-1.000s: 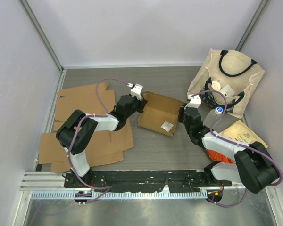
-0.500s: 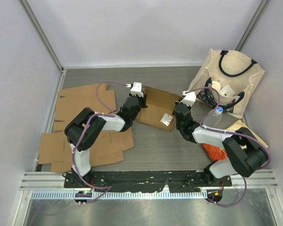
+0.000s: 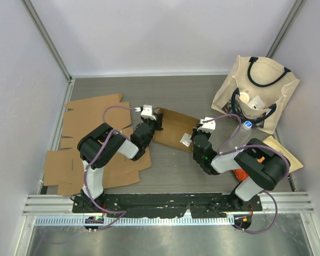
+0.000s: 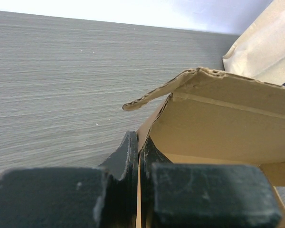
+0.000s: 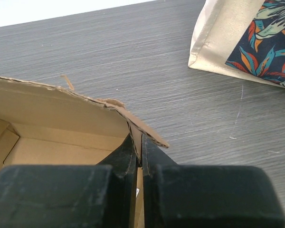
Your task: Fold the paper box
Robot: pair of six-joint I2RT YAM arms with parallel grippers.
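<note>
Cardboard box [image 3: 173, 129], brown and corrugated, lies half-formed mid-desk [image 3: 176, 165], white packet inside it, long axis running left-right between the arms. Left gripper [image 4: 138, 151] pinches its left wall; right gripper [image 5: 138, 148] pinches its right flap. Cream canvas tote bag [image 3: 258, 90] at the far right holds white and dark items.

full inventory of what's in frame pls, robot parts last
cardboard box: 1, brown, table centre, open, between the arms
flat cardboard sheets: several overlapping, exact count unclear, brown, left side of table
tote bag: 1, cream with black handles, far right corner
bottle: 1, blue cap, at the tote's near edge
paper pouch: 1, tan, right edge
packet: 1, orange-red, mostly hidden by the right arm
table: 1, grey wood-grain
left end effector: 1, black, shut on the box's left wall
right end effector: 1, black, shut on the box's right wall
</note>
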